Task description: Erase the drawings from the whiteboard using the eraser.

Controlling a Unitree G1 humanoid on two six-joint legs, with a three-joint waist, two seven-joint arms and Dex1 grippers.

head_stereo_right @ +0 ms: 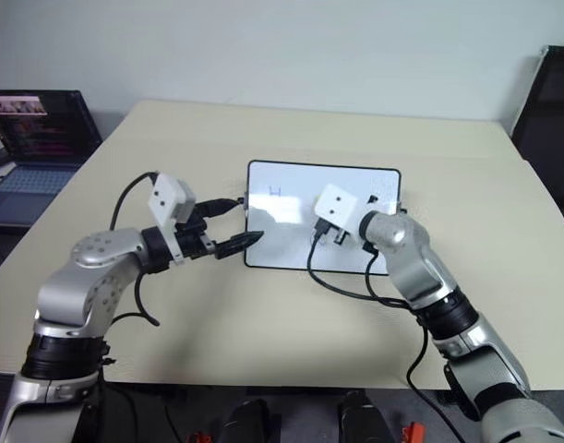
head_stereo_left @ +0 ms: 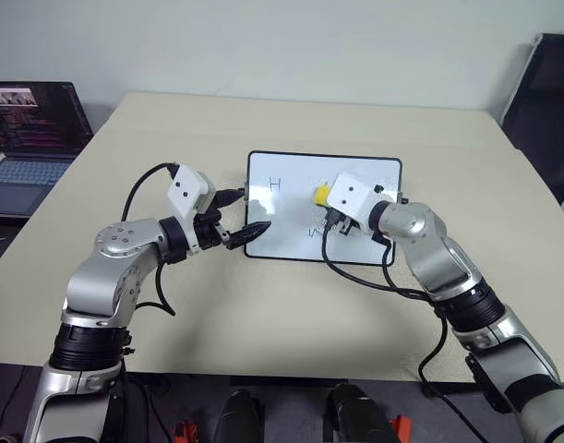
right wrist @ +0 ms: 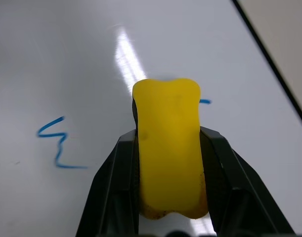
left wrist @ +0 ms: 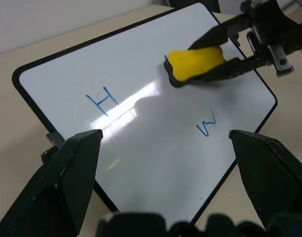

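It looks like an office or lab room: a broad beige table (head_stereo_left: 263,305) stands against a plain pale wall (head_stereo_left: 263,46), an open laptop (head_stereo_left: 28,138) at far left, a dark chair (head_stereo_left: 545,101) at far right.

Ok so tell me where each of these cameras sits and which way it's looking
Left eye view: on the head, looking forward and down at the whiteboard on the table; both arms show.
Right eye view: the same scene from the other eye.
Left wrist view: looks along the open left gripper at the board's drawings.
Right wrist view: looks along the right gripper, shut on the eraser.
Both wrist views share the eraser and a W-like scribble.
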